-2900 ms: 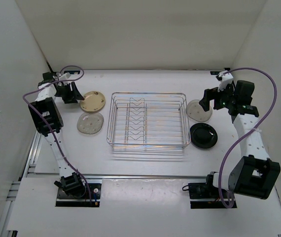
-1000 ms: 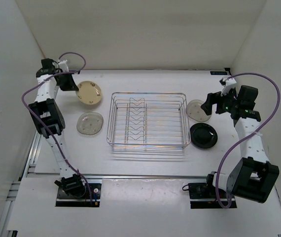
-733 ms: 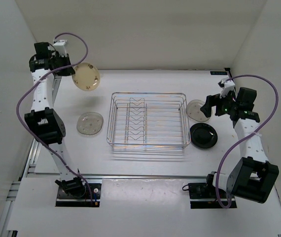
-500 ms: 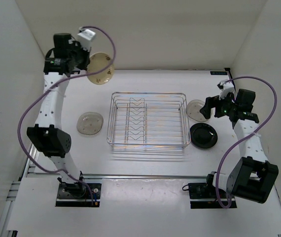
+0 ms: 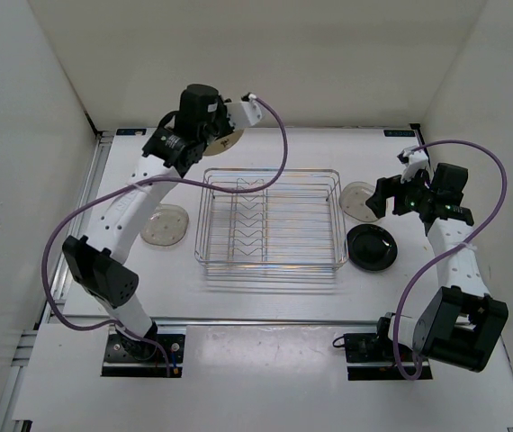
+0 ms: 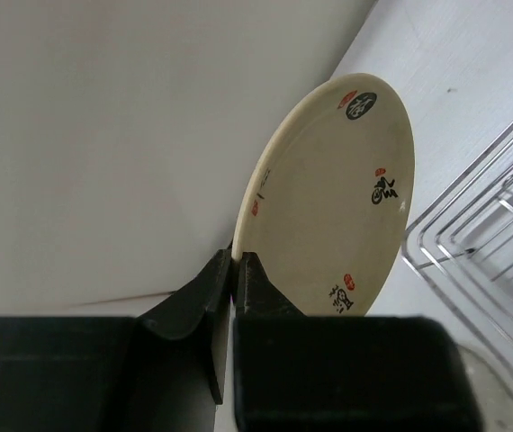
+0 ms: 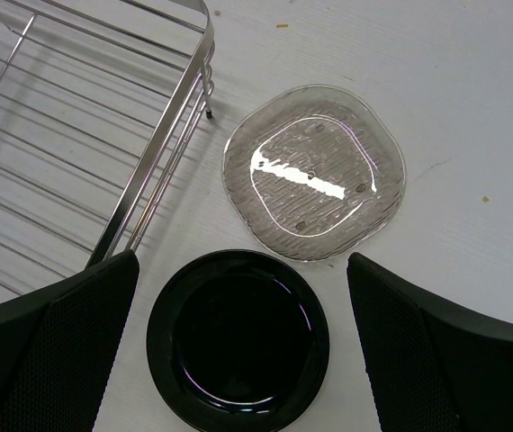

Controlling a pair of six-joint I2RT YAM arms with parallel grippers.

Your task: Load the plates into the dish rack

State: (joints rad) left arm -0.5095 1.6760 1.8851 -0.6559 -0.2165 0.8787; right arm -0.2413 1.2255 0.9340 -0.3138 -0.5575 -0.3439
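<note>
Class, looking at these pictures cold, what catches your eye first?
The left gripper holds a tan plate upright in the air, near the far left corner of the rack. The rack sits mid-table with no plates in it; a black plate and a clear plate lie flat just right of it.

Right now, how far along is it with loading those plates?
Nothing is loaded: the dish rack holds no plates. In hand: the left jaws pinch the tan plate by its rim, near the rack's far left corner. Left: the black plate, the right clear plate and the left clear plate, all lying outside the rack. The right jaws hang open, empty.
</note>
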